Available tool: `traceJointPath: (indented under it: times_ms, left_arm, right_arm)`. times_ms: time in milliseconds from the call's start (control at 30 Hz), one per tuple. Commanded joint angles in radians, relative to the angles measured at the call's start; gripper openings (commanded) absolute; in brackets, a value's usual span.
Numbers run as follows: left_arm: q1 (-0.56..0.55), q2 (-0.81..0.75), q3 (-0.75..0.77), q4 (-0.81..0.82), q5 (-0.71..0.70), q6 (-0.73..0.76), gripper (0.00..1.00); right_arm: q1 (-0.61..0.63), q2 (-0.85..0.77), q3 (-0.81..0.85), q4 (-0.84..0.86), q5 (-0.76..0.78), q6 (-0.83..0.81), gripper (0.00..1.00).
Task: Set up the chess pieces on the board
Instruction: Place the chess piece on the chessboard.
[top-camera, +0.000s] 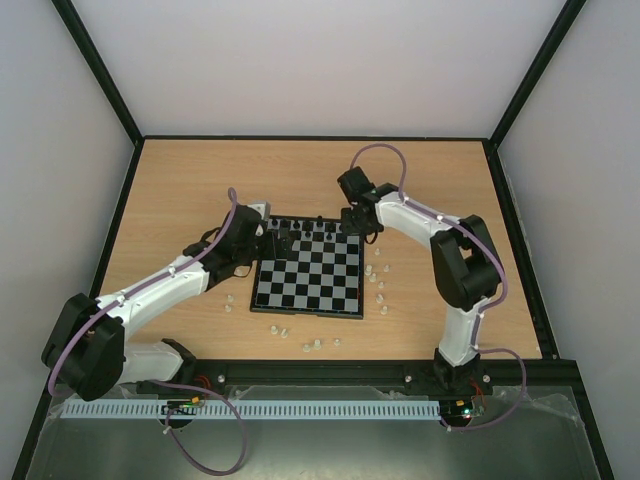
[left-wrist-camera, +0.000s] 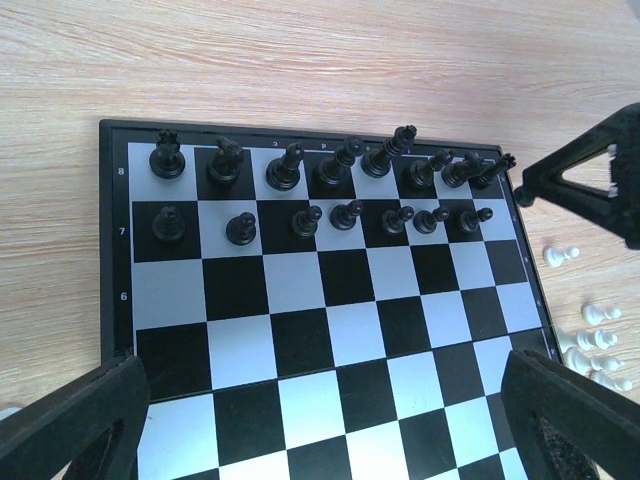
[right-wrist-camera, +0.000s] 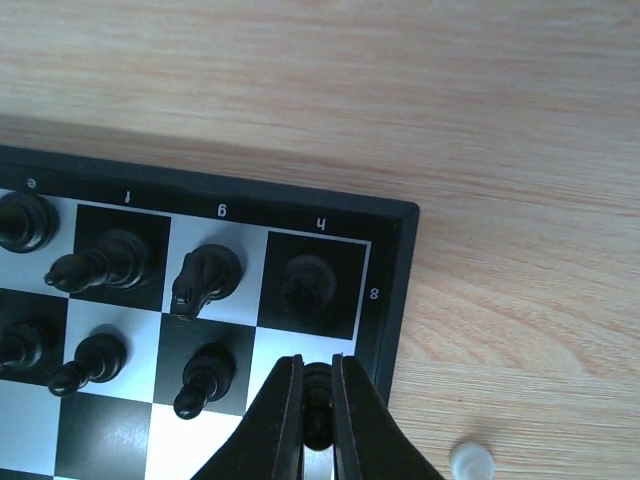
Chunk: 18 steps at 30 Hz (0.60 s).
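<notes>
The board (top-camera: 310, 290) lies mid-table between the arms. Black chess pieces (left-wrist-camera: 283, 168) fill its far row, and several black pawns (left-wrist-camera: 345, 215) stand in the row before it. My right gripper (right-wrist-camera: 316, 385) is shut on a black pawn (right-wrist-camera: 318, 375), held over the pale square in the board's far right corner, just in front of the corner rook (right-wrist-camera: 308, 280). The left gripper (left-wrist-camera: 325, 400) hangs open above the board's (left-wrist-camera: 300, 340) bare middle squares, with nothing between its fingers. Whitish pieces (top-camera: 378, 285) are scattered on the table to the right of the board.
More whitish pieces (top-camera: 310, 345) lie on the wood in front of the board, and two (top-camera: 228, 302) by its left edge. One pale piece (right-wrist-camera: 470, 460) sits close to my right gripper. Black rails edge the table.
</notes>
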Motion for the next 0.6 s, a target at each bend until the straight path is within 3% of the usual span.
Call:
traceJointPath:
  times_ms: [0,567]
  left_arm:
    - [-0.005,-0.005,-0.011,-0.003,-0.014,0.014,0.99]
    - [-0.006,-0.005,-0.01,-0.005,-0.02,0.013,0.99]
  right_arm:
    - [0.011,0.037,0.039,-0.084,0.006,-0.007,0.02]
    - [0.017,0.095,0.048,-0.055,-0.038,-0.01,0.04]
